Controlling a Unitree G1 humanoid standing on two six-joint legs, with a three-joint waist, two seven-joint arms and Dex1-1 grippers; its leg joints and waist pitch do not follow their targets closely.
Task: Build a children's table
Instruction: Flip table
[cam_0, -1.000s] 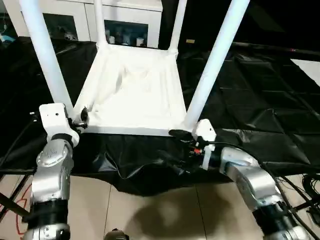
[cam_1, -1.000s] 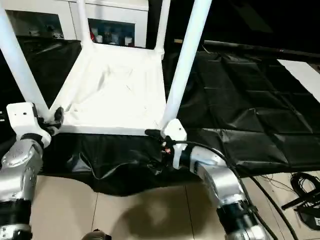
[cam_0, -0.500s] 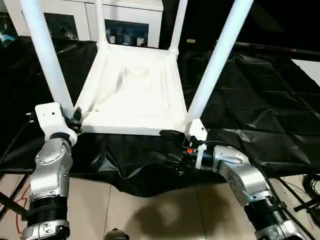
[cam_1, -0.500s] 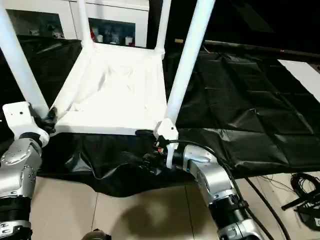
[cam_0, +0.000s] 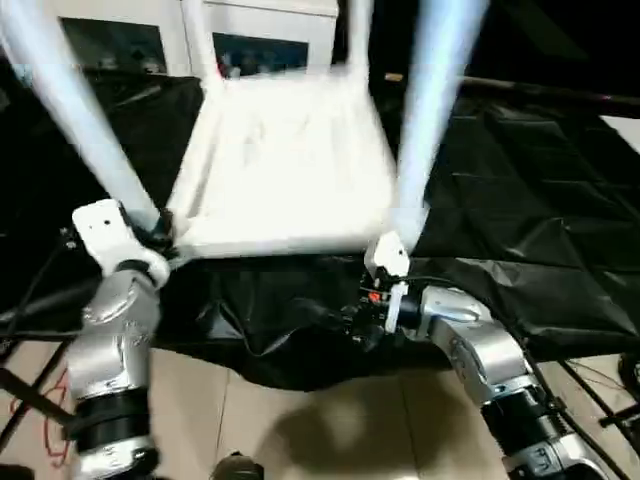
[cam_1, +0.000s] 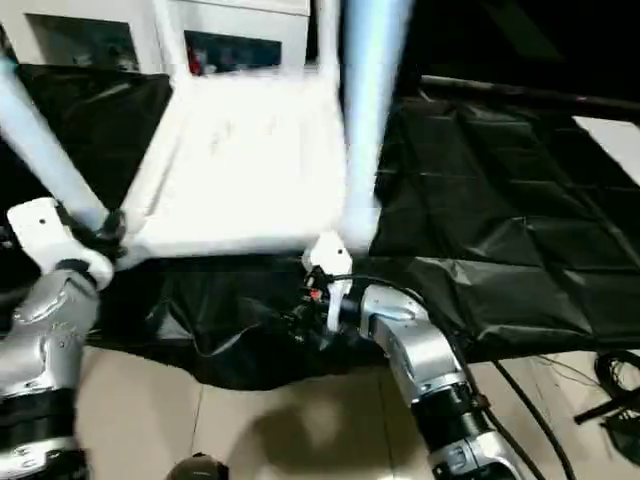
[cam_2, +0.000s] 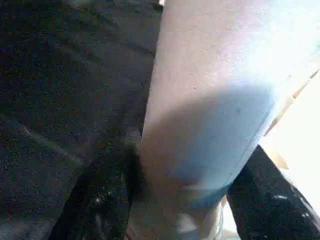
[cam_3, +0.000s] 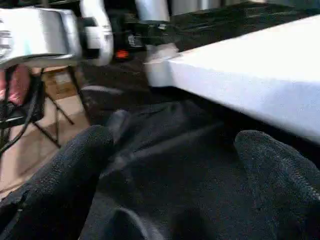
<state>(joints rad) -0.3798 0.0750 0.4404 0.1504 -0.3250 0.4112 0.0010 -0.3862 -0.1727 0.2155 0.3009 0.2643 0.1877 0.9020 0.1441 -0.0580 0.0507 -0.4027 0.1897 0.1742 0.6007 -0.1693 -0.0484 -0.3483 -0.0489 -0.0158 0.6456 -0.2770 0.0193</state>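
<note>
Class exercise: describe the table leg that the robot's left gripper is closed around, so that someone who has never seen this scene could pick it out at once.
Find the upturned white table top lying on the black sheet. Four white legs rise from its corners. Take the leg at the near corner on the robot's left: it alone has black fingers on either side of its base, those of the left gripper.

Strong overhead light washes out the white table top (cam_0: 285, 165), erasing its ribs. Motion blur smears the near tube legs (cam_0: 430, 90) bluish. The black sheet (cam_0: 520, 210) stays dim. Shadows pool on the floor (cam_0: 330, 430). Both wrist views are soft, close-up.
</note>
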